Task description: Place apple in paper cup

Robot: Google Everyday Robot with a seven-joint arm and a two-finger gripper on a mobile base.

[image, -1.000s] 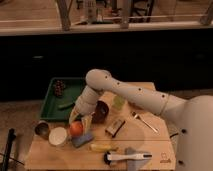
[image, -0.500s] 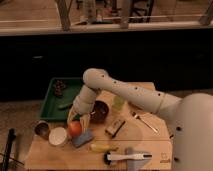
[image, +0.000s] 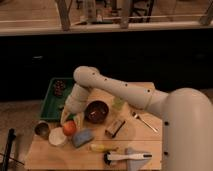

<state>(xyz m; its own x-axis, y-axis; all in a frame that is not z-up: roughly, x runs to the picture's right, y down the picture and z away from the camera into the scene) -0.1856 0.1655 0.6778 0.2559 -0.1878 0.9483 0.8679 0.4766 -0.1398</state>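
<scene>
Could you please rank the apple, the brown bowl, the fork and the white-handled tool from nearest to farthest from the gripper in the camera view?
The gripper is at the table's left, just above the apple.
1. apple: right at the gripper, beside the paper cup.
2. brown bowl: just to its right.
3. white-handled tool: front edge.
4. fork: far right.

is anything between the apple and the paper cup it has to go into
Nothing visible stands between them. The apple sits at the gripper, right beside the upper right rim of the paper cup. The dark metal cup is on the cup's left and the blue sponge on its right, both off the path.
</scene>
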